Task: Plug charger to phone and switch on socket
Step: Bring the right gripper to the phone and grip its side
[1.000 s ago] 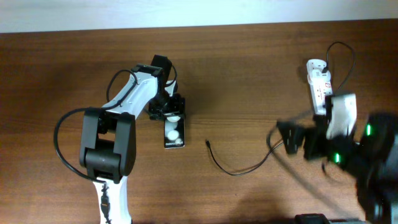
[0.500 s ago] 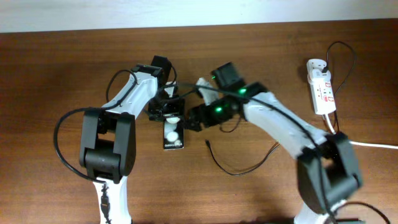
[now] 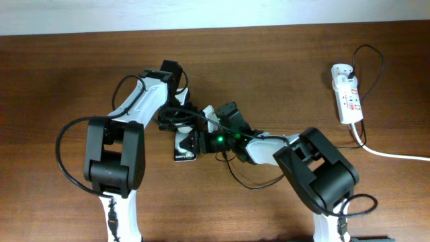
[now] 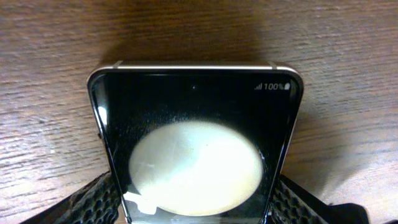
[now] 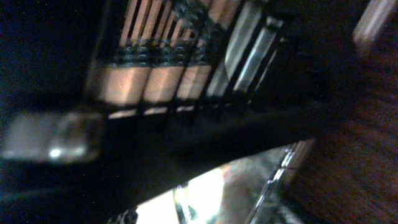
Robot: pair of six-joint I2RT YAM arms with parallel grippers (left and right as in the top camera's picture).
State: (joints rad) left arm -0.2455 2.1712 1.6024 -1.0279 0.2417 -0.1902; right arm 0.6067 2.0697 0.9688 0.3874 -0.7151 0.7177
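The phone (image 3: 185, 150) lies flat on the table, a black slab with white glints. In the left wrist view the phone (image 4: 196, 124) sits between my left fingers, and its screen shows 100%. My left gripper (image 3: 177, 122) (image 4: 196, 208) is shut on the phone's far end. My right gripper (image 3: 200, 139) hovers low over the phone's right side; its view is dark and blurred, showing gripper parts up close and some of the wood table. The charger cable (image 3: 250, 186) curves on the table under the right arm, and its plug tip is hidden. The socket (image 3: 347, 95) lies at the far right with the white adapter (image 3: 340, 70) at its far end.
The thick white cord (image 3: 396, 155) runs from the socket off the right edge. The thin charger cable loops behind the socket (image 3: 371, 52). Both arms meet at the phone, with bare wood around them.
The right arm has swung from the right side across the table to the phone and now sits low over it. The left gripper and phone have stayed put.
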